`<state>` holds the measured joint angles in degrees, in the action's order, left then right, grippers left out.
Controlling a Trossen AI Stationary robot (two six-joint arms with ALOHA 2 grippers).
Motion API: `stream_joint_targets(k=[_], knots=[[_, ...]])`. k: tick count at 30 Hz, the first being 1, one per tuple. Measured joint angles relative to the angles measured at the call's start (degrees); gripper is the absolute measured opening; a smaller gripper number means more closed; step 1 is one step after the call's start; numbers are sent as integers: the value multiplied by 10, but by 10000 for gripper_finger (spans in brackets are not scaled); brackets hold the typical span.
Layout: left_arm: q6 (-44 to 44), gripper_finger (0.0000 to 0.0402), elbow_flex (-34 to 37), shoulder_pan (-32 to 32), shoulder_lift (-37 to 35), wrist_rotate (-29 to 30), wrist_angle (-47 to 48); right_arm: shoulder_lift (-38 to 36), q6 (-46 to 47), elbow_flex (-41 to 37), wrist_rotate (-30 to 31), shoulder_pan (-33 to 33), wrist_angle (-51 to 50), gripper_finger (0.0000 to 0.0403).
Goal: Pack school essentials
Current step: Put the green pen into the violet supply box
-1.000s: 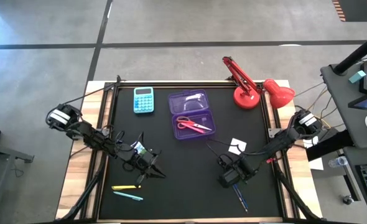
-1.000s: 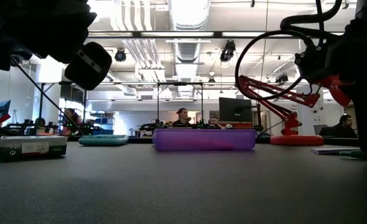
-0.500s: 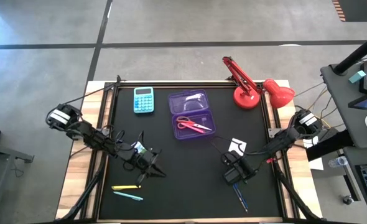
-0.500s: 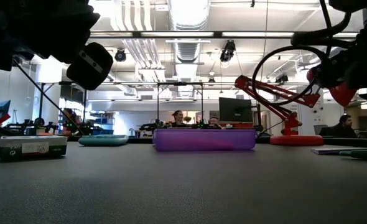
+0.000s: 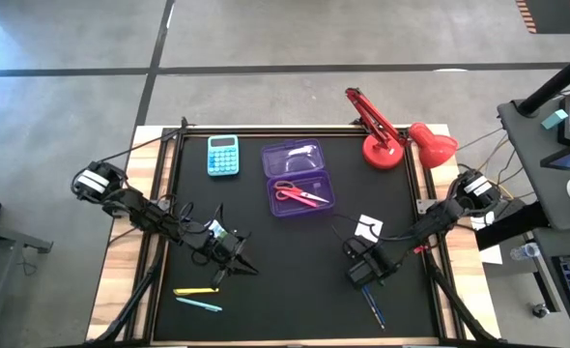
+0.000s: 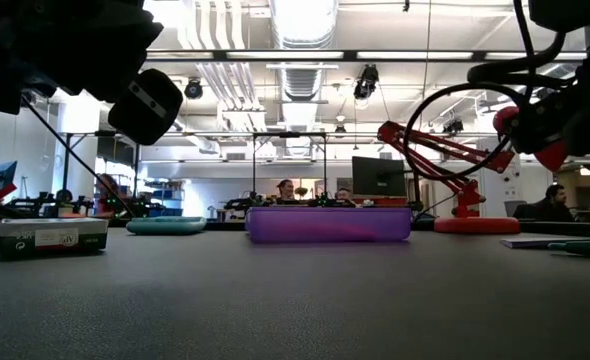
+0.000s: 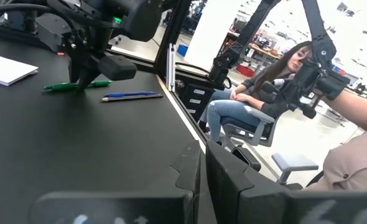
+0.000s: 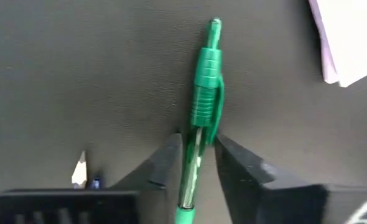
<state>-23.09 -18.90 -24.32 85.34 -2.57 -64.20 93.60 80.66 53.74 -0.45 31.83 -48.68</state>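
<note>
A green pen (image 8: 205,81) lies on the black mat near the table's right side. My right gripper (image 8: 199,149) points down over it and is shut on its barrel; the high view shows this gripper (image 5: 362,269) just near of the small white square (image 5: 367,228). The open purple case (image 5: 299,179) holds the red-handled scissors (image 5: 299,193). A yellow pen (image 5: 196,291) and a teal pen (image 5: 200,305) lie at the near left. The green-and-white packet (image 6: 52,237) rests on the mat. My left gripper (image 5: 229,253) hovers level and shut, touching nothing. My right gripper pinches the green pen's clear barrel (image 8: 193,158), below its ribbed grip, between its two fingers (image 8: 168,162). The fingers come from above, pointing down, and lie across the pen. The pen lies flat on the mat.
A blue pencil (image 5: 372,307) lies just near of my right gripper. The light-blue calculator (image 5: 223,155) sits at the far left and the red desk lamp (image 5: 391,130) at the far right. People sit in the room beyond the table.
My right gripper has shifted a little toward the table's right edge and sunk over the green pen, uncovering more of the white square. The pen stays on the mat.
</note>
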Motion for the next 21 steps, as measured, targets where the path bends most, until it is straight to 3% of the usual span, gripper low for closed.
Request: stream_joint_targets(k=[5,10,14,21], knots=[[0,8,0,0,0,0,0,0,-12,-5,0,0,24,21],[0,8,0,0,0,7,0,-9,-8,-5,0,0,26,18],[0,8,0,0,0,50,7,-34,-11,-9,32,-9,48,16],[0,8,0,0,0,64,7,-60,-135,-6,91,-54,141,14]])
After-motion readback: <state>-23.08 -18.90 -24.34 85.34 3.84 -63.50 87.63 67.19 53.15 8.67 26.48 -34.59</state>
